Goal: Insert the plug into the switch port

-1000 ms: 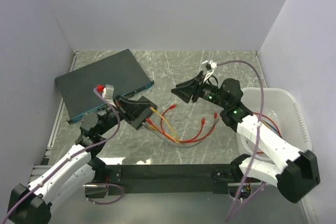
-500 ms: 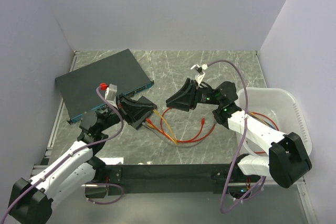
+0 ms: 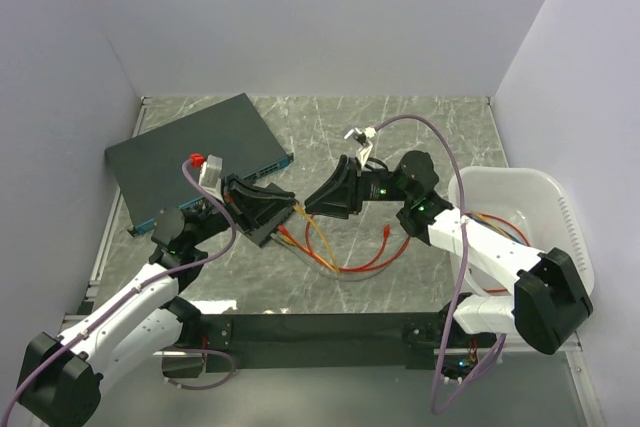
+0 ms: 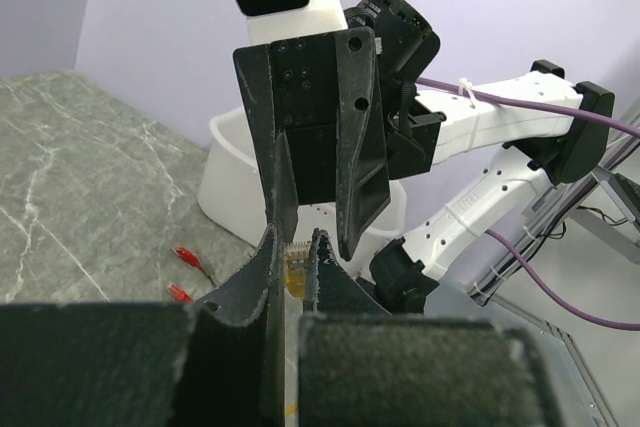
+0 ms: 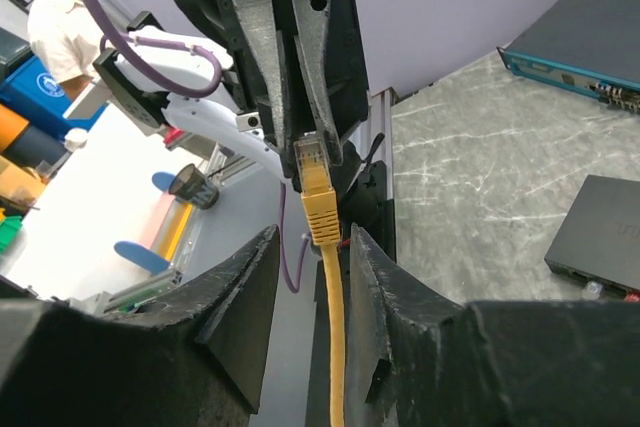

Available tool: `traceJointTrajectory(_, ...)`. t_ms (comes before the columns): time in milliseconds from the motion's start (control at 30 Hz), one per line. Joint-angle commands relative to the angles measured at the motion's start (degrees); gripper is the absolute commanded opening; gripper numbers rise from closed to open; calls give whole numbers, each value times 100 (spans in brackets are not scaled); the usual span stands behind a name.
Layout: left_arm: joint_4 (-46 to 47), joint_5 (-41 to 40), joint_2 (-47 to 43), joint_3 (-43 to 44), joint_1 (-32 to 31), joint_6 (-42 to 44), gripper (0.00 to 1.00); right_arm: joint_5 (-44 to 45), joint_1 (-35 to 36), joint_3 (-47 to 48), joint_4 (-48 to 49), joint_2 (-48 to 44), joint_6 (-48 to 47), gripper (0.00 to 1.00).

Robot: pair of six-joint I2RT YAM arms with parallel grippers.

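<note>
Right wrist view is showing the right gripper (image 5: 312,237) standing open. Its two fingers (image 5: 235,287) are flanking the yellow cable (image 5: 335,347), with a gap showing on either side. The yellow plug (image 5: 320,197) is sitting at the top end of that cable, just ahead of the right fingertips and pointing away from them. Its clear tip is being pinched by the left gripper (image 5: 312,147), which is closing on it from the opposite direction. The small black box (image 5: 600,232) is lying flat on the marble table (image 5: 480,147) at the lower right of this view, well apart from the plug. Its sockets are too small to make out. Beyond it, the large dark slab with a blue front strip (image 5: 570,42) is resting on the same surface.

In the left wrist view, the left fingers (image 4: 268,267) are clamping the plug between them. The right gripper is facing them tip to tip, its fingers spread to both sides of the plug.

From above, the two grippers are meeting nose to nose near the table's middle. The yellow cable is trailing down to a loop of red cables (image 3: 370,259), and a white tub (image 3: 560,197) is sitting at the right.
</note>
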Motion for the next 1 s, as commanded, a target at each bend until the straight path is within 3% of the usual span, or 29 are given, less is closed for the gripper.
traceJointTrajectory(0, 409, 82, -17, 235, 3, -104, 0, 89, 107, 330, -68, 78, -182, 41)
traceJointTrajectory(633, 470, -85, 116, 253, 3, -131, 0, 116, 283, 532, -340, 246, -367, 31)
traceJointTrajectory(967, 207, -208, 106, 262, 3, -25, 0, 204, 283, 480, -384, 184, -446, 0)
